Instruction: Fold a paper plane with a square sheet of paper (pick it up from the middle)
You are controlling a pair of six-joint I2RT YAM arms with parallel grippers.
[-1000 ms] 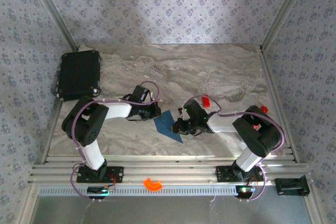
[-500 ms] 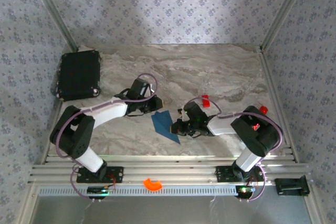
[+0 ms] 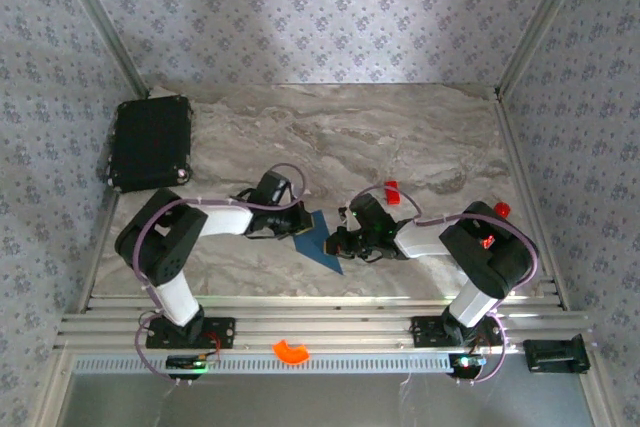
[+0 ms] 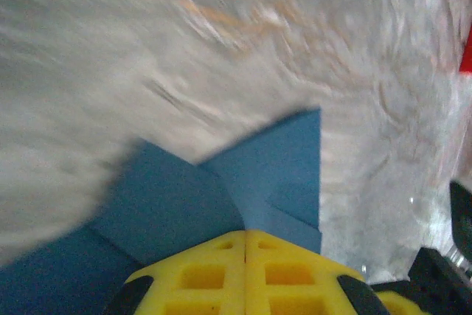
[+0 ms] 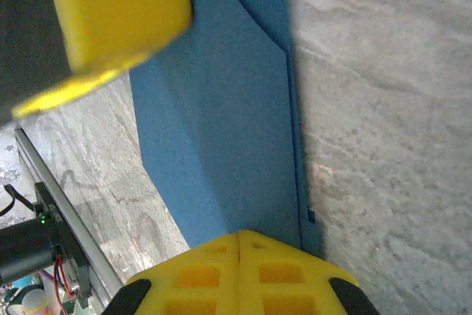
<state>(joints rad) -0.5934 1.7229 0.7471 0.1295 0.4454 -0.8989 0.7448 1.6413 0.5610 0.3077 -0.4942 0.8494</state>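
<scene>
The square sheet of paper [image 3: 322, 238], dark blue and folded into a pointed shape, lies on the marble table between my two grippers. My left gripper [image 3: 301, 223] is at its left edge, yellow fingers shut with the tips resting on the folded flaps [image 4: 273, 171]. From the right, my right gripper [image 3: 339, 243] meets the sheet, also shut, tips on the layered paper [image 5: 221, 130]. I see no paper pinched between either pair of fingers. The left gripper's yellow finger [image 5: 110, 12] shows over the sheet's far end in the right wrist view.
A black case [image 3: 150, 142] sits at the back left of the table. A small red block [image 3: 392, 190] lies just behind the right gripper. An orange curved piece [image 3: 292, 351] rests on the front rails. Bare marble lies behind the arms.
The left arm stretched out, then pulled its elbow back, and its gripper came back to the sheet's left edge. The right gripper and the paper barely shifted.
</scene>
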